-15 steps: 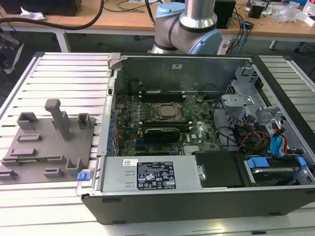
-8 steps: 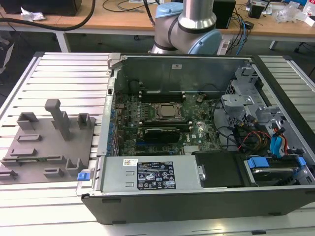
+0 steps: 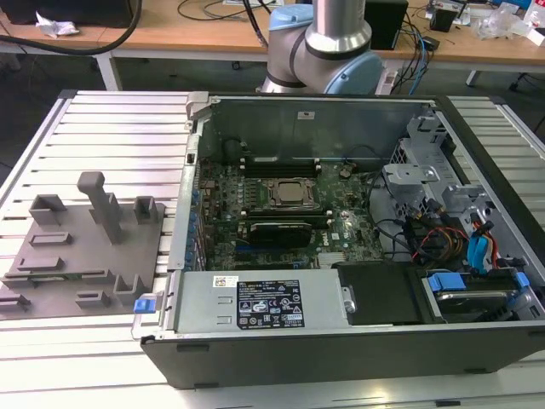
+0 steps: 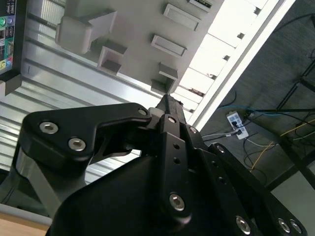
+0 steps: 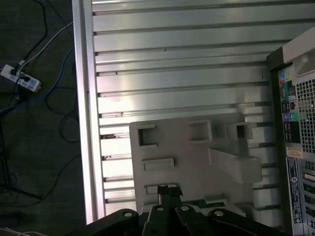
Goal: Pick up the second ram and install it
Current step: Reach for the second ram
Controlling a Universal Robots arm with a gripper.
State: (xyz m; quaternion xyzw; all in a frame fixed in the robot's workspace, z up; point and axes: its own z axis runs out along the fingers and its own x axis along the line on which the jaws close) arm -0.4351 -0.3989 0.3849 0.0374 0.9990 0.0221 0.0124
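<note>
My gripper (image 5: 169,192) hangs high over the grey holder block (image 5: 187,152), and its black fingers (image 4: 167,101) are closed together with nothing between them. A thin green strip (image 5: 197,201), which looks like the second ram on edge, shows at the holder right beside the fingertips. In the exterior view the holder block (image 3: 85,247) lies on the slatted table at the exterior view's left. The open computer case (image 3: 341,221) stands beside it. On the motherboard (image 3: 281,213), long dark memory slots (image 3: 277,164) run on either side of the processor.
The arm's base (image 3: 328,43) rises behind the case. Cables and drive bays (image 3: 460,230) fill the case at the exterior view's right. A tall post (image 3: 100,200) stands up from the holder. Past the table's edge (image 5: 88,123), cables and a power strip (image 5: 19,78) lie on the floor.
</note>
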